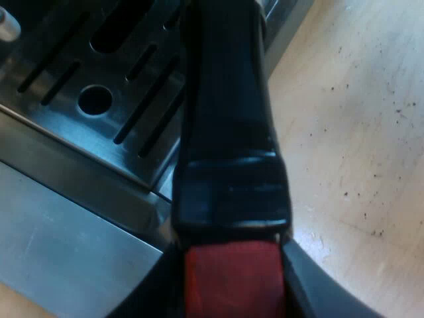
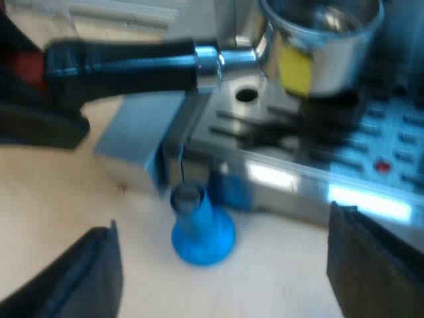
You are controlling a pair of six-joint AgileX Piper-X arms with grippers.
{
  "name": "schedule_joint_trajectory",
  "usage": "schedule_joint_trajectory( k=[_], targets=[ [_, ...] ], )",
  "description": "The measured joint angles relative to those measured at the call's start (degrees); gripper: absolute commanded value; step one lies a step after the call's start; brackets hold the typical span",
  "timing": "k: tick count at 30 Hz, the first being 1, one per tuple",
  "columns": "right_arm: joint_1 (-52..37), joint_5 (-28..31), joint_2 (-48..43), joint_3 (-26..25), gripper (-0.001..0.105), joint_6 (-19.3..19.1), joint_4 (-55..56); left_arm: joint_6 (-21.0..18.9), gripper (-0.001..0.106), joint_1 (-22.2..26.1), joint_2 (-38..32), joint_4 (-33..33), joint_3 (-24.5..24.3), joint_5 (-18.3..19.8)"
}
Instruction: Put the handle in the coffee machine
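The metal holder's dark handle [image 1: 228, 132] runs away from the camera, and its red end [image 1: 233, 278] sits between the fingers of my left gripper [image 1: 232, 291], which is shut on it. From the right wrist, the holder's metal basket [image 2: 324, 46] hangs above the espresso machine's slotted drip tray [image 2: 278, 126], with a yellow patch on its side. The handle [image 2: 126, 63] sticks out level toward the left gripper [image 2: 36, 112]. My right gripper [image 2: 222, 265] is open and holds nothing, low over the table near a blue tamper [image 2: 202, 228].
The drip tray [image 1: 99, 99] and the machine's steel base [image 1: 59, 232] lie under the handle. The wooden table [image 1: 358, 132] beside the machine is speckled with coffee grounds. The blue tamper stands upright on the table against the machine's base.
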Motion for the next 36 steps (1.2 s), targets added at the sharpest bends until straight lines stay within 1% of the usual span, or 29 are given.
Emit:
schedule_joint_trajectory(
  k=[2,3,5,6,8,10,14,15,17,20,22,24,28,33,36],
  targets=[
    [0.0,2.3,1.2,2.8,0.054,-2.1,-7.8,1.0,0.000,0.0,0.5,0.2,0.0,0.0],
    [0.0,3.0,1.4,3.2,0.054,-2.4,-9.6,1.2,0.000,0.0,0.6,0.2,0.0,0.0],
    [0.0,7.0,2.9,5.1,0.054,-3.5,-16.5,1.8,0.000,0.0,0.7,0.1,0.0,0.0],
    [0.0,8.1,3.3,5.4,0.054,-4.2,-17.7,1.9,0.000,0.0,0.8,0.0,0.0,0.0],
    [0.0,10.2,5.3,6.2,0.054,-7.7,-24.5,1.9,0.000,0.0,1.2,-0.9,0.0,0.0],
    [0.0,10.6,6.7,6.4,0.054,-9.5,-28.0,1.9,0.000,0.0,1.6,-1.3,0.0,0.0],
    [0.0,11.5,7.9,6.4,0.054,-10.6,-31.0,2.0,0.000,0.0,2.3,-1.6,0.0,0.0],
    [0.0,15.9,10.7,6.4,0.054,-11.6,-36.3,2.0,0.000,0.0,2.4,-1.7,0.0,0.2],
    [0.0,18.1,12.2,6.4,0.054,-11.8,-39.0,2.2,0.000,0.0,2.4,-2.0,0.0,0.5],
    [0.0,18.9,13.4,6.4,0.054,-11.8,-41.1,2.2,0.000,0.0,2.4,-3.6,0.0,0.6],
    [0.0,21.0,14.3,6.4,0.054,-11.8,-42.8,2.0,0.000,0.0,2.4,-4.6,0.0,0.6],
    [0.0,21.9,14.7,6.4,0.054,-12.0,-44.1,2.0,0.000,0.0,2.4,-5.1,0.0,0.9],
    [0.0,22.3,15.4,6.4,0.054,-13.1,-46.2,1.5,0.000,0.0,2.4,-7.1,0.0,0.8],
    [0.0,22.3,15.4,6.4,0.054,-13.3,-47.6,1.2,0.000,0.0,2.4,-9.6,0.0,0.8],
    [0.0,22.3,15.4,6.4,0.054,-13.3,-47.7,-0.6,0.000,0.0,2.4,-12.1,0.0,0.7]
  ],
)
